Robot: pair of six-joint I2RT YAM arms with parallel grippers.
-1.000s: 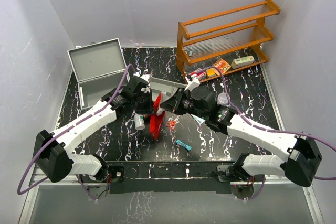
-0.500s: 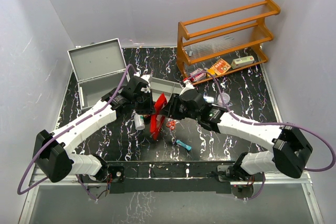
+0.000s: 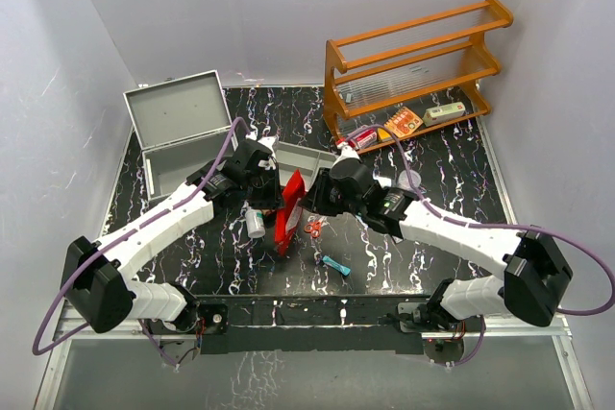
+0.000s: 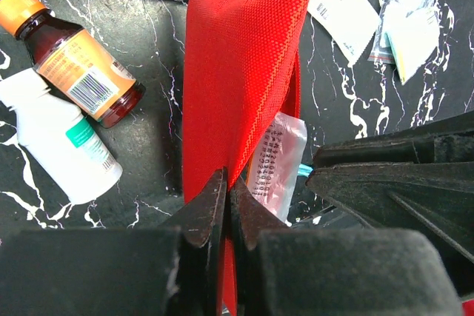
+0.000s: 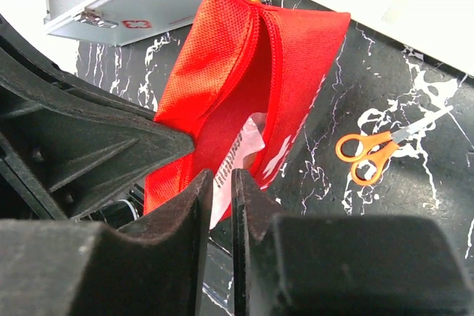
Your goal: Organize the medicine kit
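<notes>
Farthest left, at the back corner of the dark marbled bench, stands the medicine kit, open, with its lid tipped up and back. It is well apart from both sets of jaws. The left arm reaches in from the near edge towards the middle of the bench.

Just beside its wrist lie an amber bottle with an orange cap and a white bottle, on their sides and touching each other. The left jaws are closed tight on one edge of the red pouch, holding the fabric upright so that its mouth gapes. Inside the mouth sits a clear printed packet.

From the other side, the right jaws meet the pouch with only a narrow gap between them. The packet's edge lies right at that gap, but I cannot tell whether it is pinched or only touched.

Behind the pouch is a shallow grey tray. Right of the pouch, orange-handled scissors lie flat on the bench, and a small teal item lies nearer the front edge. At the far right back stands a wooden rack with a few small packets on its lowest shelf.
</notes>
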